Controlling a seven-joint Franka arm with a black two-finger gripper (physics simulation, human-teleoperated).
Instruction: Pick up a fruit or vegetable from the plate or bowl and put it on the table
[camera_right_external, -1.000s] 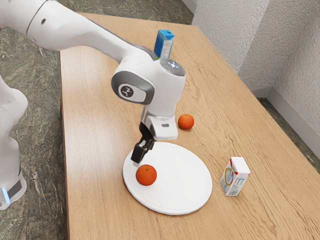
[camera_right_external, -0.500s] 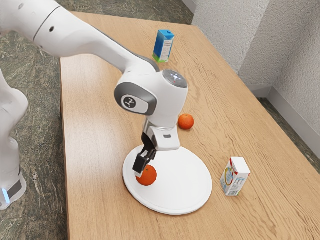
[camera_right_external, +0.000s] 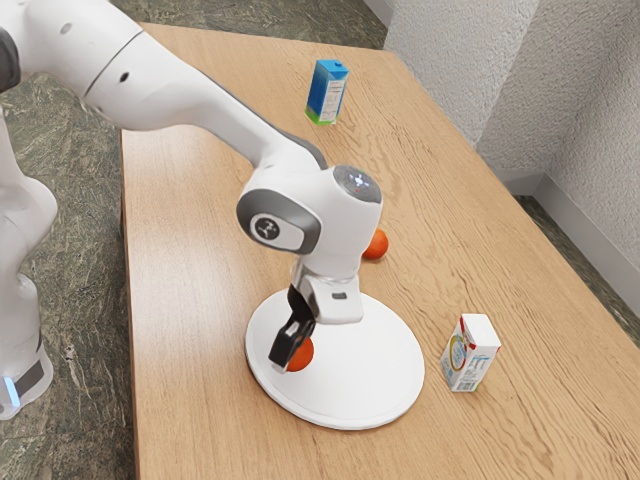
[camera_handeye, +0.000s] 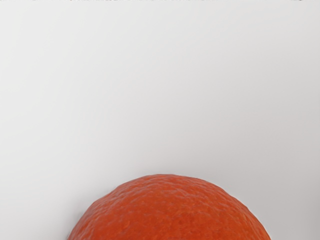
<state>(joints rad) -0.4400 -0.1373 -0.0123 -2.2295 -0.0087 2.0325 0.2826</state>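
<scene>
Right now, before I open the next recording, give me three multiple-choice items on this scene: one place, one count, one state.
1. Where is the orange nearest the claw?
A) in a bowl
B) on the plate
C) on the floor

2. How many oranges show?
A) two
B) three
C) four

3. How is the blue carton placed?
A) on its side
B) upside down
C) upright

Key:
1 B: the plate's white surface surrounds it.
2 A: besides that one, the second orange sits on the table.
3 C: its base is down, its capped top up.
</scene>
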